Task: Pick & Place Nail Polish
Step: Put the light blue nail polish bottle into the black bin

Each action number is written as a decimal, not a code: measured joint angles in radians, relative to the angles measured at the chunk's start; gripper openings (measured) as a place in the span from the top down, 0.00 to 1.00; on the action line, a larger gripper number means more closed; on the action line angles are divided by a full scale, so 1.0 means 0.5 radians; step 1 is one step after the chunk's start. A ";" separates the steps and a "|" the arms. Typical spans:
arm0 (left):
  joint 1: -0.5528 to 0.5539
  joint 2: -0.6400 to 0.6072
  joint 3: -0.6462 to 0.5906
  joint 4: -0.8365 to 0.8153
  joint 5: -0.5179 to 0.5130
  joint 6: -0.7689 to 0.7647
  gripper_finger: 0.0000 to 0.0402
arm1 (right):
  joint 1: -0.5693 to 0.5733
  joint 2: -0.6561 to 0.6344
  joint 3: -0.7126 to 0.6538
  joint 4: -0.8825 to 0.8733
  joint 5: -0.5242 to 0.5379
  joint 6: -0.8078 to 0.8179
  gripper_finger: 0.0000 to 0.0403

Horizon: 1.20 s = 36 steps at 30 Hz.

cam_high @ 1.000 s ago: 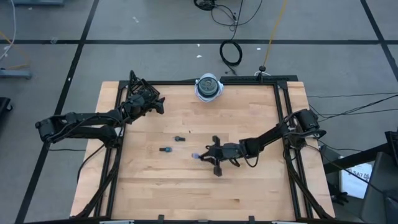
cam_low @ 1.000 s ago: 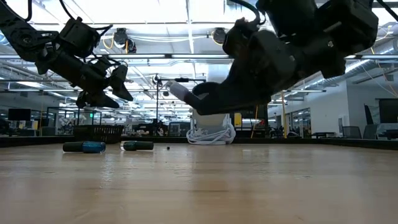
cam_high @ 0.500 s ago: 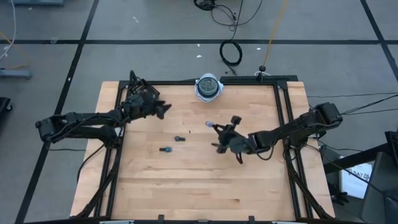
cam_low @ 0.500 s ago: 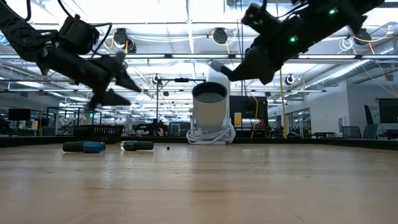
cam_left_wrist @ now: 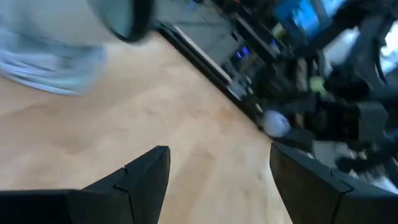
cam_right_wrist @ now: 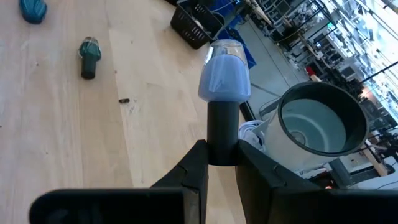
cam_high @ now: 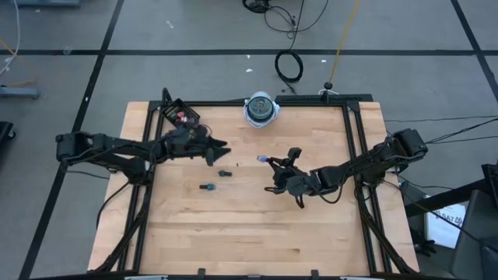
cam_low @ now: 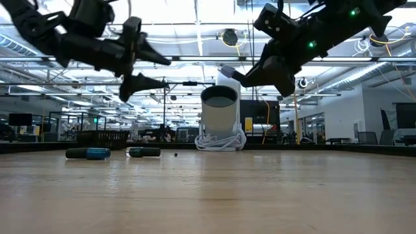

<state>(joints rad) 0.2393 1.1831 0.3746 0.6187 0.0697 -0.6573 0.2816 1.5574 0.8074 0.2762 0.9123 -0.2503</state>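
My right gripper [cam_high: 272, 162] is shut on a pale lilac nail polish bottle [cam_right_wrist: 224, 71] above the table's middle, short of the white cup [cam_high: 261, 109]; it also shows in the low view [cam_low: 242, 75]. My left gripper [cam_high: 218, 148] is open and empty, in the air left of it, and shows in its wrist view [cam_left_wrist: 217, 168] and the low view [cam_low: 153, 70]. A teal bottle [cam_high: 224, 173] and a blue bottle [cam_high: 207, 187] lie on their sides on the table. My right gripper pinches the bottle's dark cap [cam_right_wrist: 222, 137] between its two fingers. The bottle lies along the fingers, its lilac body [cam_low: 227, 70] sticking out past the tips. The fingers slant up toward the table's far left. The bottle is clear of the table.
A black basket [cam_high: 179, 117] holding some bottles stands at the far left corner. The white cup [cam_low: 220, 123] stands at the far edge, its mouth open in the right wrist view [cam_right_wrist: 320, 121]. Black rails [cam_high: 354, 155] run along the table's sides.
My right gripper has risen and gone toward the far edge with the lilac bottle, turning its tips toward the white cup. My left gripper has left the black basket and gone toward the table's middle, staying open.
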 joint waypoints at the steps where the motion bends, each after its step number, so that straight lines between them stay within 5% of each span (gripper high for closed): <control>1: -0.044 0.049 0.049 -0.025 0.004 0.001 0.33 | 0.000 0.000 0.000 0.006 0.000 -0.011 0.89; 15: -0.414 0.685 0.699 -0.038 0.007 0.221 0.33 | -0.001 -0.001 0.000 0.006 0.000 -0.040 0.89; 36: -0.441 0.999 0.913 -0.027 -0.385 0.253 0.33 | 0.015 -0.001 0.001 0.005 -0.003 0.004 0.89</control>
<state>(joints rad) 0.0189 1.6825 0.8310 0.6053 -0.1226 -0.5310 0.2893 1.5570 0.8078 0.2789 0.9108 -0.2481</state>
